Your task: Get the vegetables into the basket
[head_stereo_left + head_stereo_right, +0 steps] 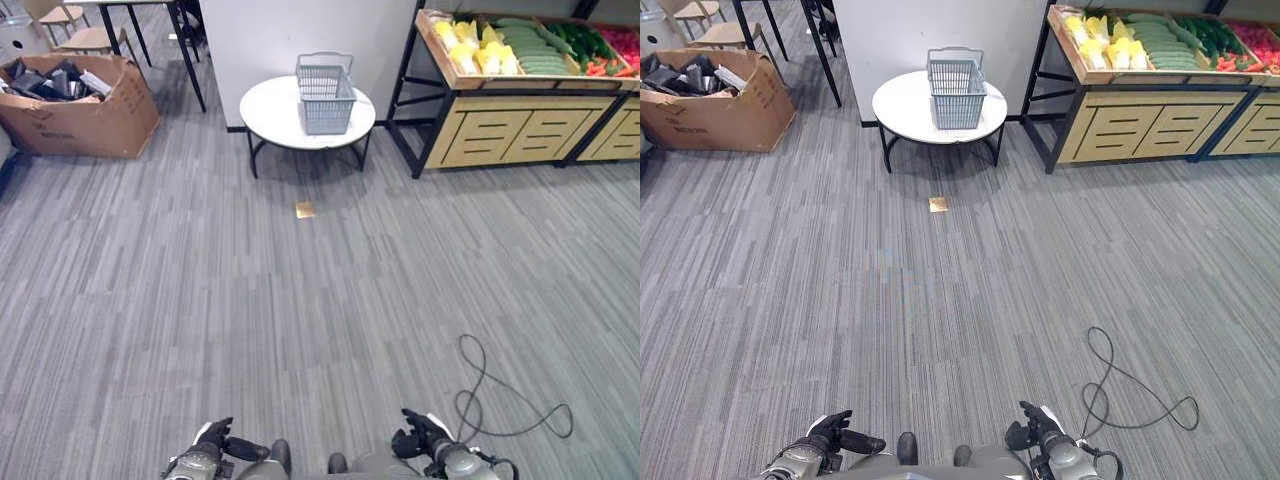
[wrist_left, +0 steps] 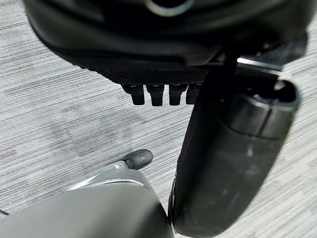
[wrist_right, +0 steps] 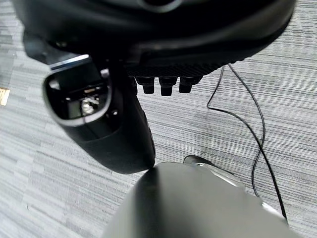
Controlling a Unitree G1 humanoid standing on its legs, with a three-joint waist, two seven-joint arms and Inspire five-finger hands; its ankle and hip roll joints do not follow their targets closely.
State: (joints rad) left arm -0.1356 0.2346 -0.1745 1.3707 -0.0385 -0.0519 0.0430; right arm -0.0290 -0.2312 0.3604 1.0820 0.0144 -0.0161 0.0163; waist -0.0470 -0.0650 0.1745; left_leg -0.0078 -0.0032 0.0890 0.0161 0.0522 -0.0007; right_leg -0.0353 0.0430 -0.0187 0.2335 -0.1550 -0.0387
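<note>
We are hanging our left hand (image 1: 212, 440) and right hand (image 1: 420, 436) low, fingers spread open, holding nothing. The basket (image 1: 326, 93) and vegetables (image 1: 530, 45) are waiting far beyond our fingertips, calling for an approach.

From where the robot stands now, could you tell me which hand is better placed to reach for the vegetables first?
The right hand, probably. The vegetables lie on the wooden stand far ahead to the right, beyond the basket on the round table. Both it and the left hand hang low, holding nothing, so the robot must walk closer first.
</note>
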